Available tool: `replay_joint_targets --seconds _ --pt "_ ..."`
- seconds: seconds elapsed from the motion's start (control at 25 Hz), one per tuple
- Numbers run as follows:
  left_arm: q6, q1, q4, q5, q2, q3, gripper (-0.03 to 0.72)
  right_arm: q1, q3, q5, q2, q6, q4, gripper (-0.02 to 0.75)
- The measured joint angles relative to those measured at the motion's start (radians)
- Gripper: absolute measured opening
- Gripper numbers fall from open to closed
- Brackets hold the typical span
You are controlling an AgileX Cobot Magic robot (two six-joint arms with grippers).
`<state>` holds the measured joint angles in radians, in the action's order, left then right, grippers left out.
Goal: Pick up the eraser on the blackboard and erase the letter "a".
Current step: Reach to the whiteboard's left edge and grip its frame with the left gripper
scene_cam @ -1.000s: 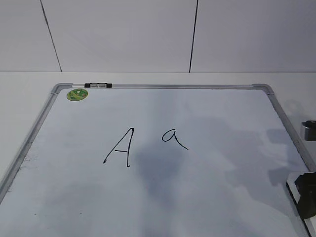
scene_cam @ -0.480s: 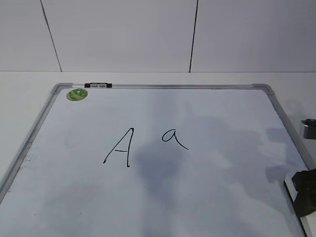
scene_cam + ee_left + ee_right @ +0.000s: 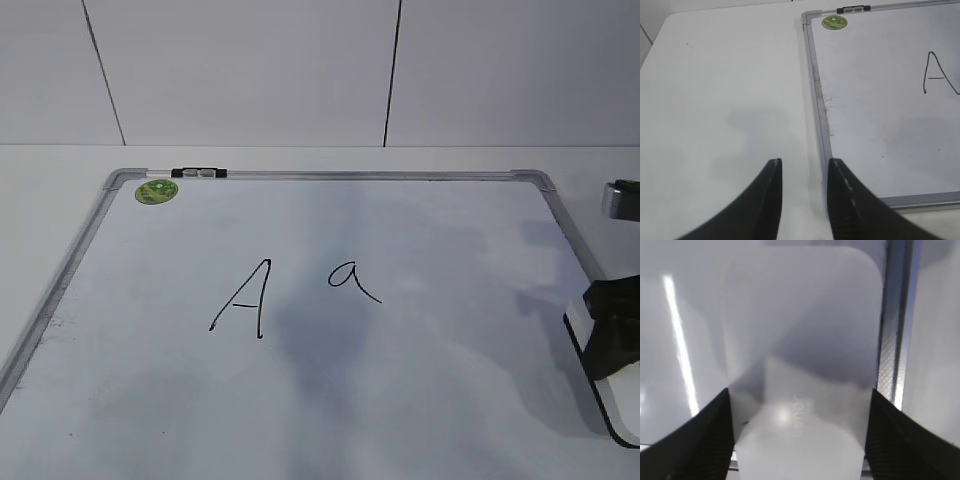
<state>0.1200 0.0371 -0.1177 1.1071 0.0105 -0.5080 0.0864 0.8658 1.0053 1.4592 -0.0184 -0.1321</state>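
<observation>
The blackboard point(image 3: 350, 175) is a white board with a silver frame lying flat on the table. The letter "a" point(image 3: 350, 278) is written near its middle, right of a capital "A" point(image 3: 245, 300). My right gripper point(image 3: 612, 330) is at the board's right edge, shut on the white eraser point(image 3: 592, 385), which hangs tilted over the frame. In the right wrist view the eraser point(image 3: 800, 340) fills the space between the right gripper's point(image 3: 799, 392) fingers. My left gripper point(image 3: 805, 162) is open and empty, over the table by the board's left frame point(image 3: 820, 110).
A green sticker point(image 3: 157, 190) and a small black-and-white clip point(image 3: 198, 173) sit at the board's far left corner. A white wall stands behind the table. White table lies left of the board point(image 3: 715, 100).
My right gripper has risen with the eraser and come slightly left over the board's right edge. The writing and the left arm are unchanged.
</observation>
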Motion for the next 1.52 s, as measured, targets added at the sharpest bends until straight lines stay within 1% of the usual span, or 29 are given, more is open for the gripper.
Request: replay_joint_targets --seconds 0.2,0.28,0.48,0.6,0.76,1.0,1.12,1.24,1.36,1.52 --pt "0.000 0.000 0.000 0.000 0.000 0.000 0.235 0.002 0.015 0.021 0.000 0.041 -0.073 0.552" --pt "0.000 0.000 0.000 0.000 0.000 0.000 0.235 0.014 0.018 0.026 0.000 0.054 -0.083 0.552" --pt "0.000 0.000 0.000 0.000 0.000 0.000 0.235 0.103 0.029 0.039 0.000 0.060 -0.063 0.552" --pt "0.000 0.000 0.000 0.000 0.000 0.000 0.235 0.133 0.055 0.069 0.000 0.049 -0.032 0.552" --pt "0.000 -0.002 0.000 0.000 0.000 0.000 0.235 0.139 0.097 0.102 0.000 0.036 -0.010 0.552" --pt "0.000 -0.002 -0.035 0.000 0.021 0.000 0.235 0.139 0.135 0.137 0.000 0.018 0.001 0.552" --pt "0.000 -0.002 -0.040 -0.005 0.096 -0.002 0.235 0.143 0.141 0.141 0.000 0.018 0.007 0.552" --pt "0.000 -0.002 -0.042 -0.037 0.204 -0.012 0.235 0.169 0.142 0.145 0.000 0.018 0.026 0.552" --pt "0.000 -0.002 -0.044 -0.113 0.315 -0.014 0.235 0.204 0.142 0.150 0.000 0.008 0.043 0.552" --pt "0.000 -0.002 -0.054 -0.205 0.457 -0.030 0.235 0.216 0.142 0.152 0.000 -0.002 0.053 0.552"
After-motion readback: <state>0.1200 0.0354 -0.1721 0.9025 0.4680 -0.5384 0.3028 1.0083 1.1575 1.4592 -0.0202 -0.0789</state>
